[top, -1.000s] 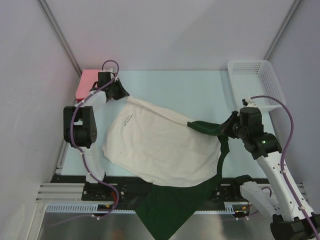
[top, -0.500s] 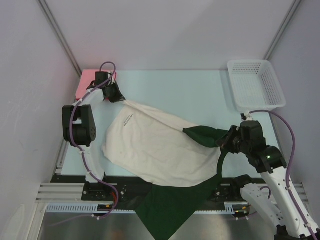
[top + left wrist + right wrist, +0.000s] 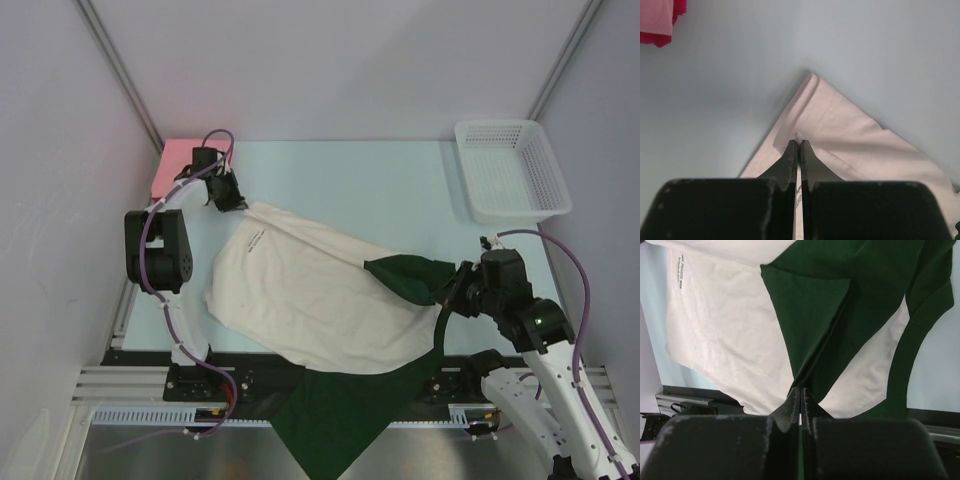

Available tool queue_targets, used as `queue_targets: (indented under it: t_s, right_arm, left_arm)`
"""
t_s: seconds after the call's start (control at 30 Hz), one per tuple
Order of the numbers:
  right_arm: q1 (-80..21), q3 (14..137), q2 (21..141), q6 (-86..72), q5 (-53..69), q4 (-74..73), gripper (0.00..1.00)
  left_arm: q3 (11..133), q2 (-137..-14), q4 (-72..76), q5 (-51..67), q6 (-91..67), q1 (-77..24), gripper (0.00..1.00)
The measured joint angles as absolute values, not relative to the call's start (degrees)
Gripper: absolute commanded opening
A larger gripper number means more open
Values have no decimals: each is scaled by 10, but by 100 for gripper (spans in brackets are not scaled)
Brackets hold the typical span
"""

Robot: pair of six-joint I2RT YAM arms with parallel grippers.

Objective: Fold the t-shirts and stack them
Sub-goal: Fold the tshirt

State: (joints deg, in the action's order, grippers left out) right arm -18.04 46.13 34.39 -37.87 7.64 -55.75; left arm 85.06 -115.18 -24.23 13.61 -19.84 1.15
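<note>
holding the cream-and-green t-shirt (image 3: 310, 295) pinched at two ends, spread on the table (image 3: 380, 190).
my left gripper (image 3: 799, 146) clamps its cream corner, right gripper (image 3: 800, 392) a green fold; pink-red shirt (image 3: 172, 165) lies far left.

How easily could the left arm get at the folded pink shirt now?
Probably yes for reach: the pink shirt lies close to the left gripper, with bare table between. But the gripper is shut on the cream shirt, so it must release first.
</note>
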Motion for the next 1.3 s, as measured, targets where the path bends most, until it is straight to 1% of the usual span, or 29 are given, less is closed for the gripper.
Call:
queue_targets:
  t_s: [0.5,0.77,0.87,1.13,1.23,1.3]
  right_arm:
    - [-182,439,341,-371,115,-584,0]
    - [-182,439,313,-362,128,-625,0]
    - [-182,439,306,-358,138,-640,0]
    - [-182,427,275,-348,173,-682,0]
    - [-182,413,270,-347,189,-687,0]
    - [-182,402,272,-347,199,-687,6]
  left_arm:
    - [849,-1159,-260,120,-183,11,0]
    - [829,-1159,-272,109,-174,11,1]
    - [829,-1159,-274,106,-174,11,4]
    - [829,-1159,-276,100,-173,11,3]
    - [829,-1159,-276,98,-172,11,6]
    - [829,-1159,-277,97,-168,11,18]
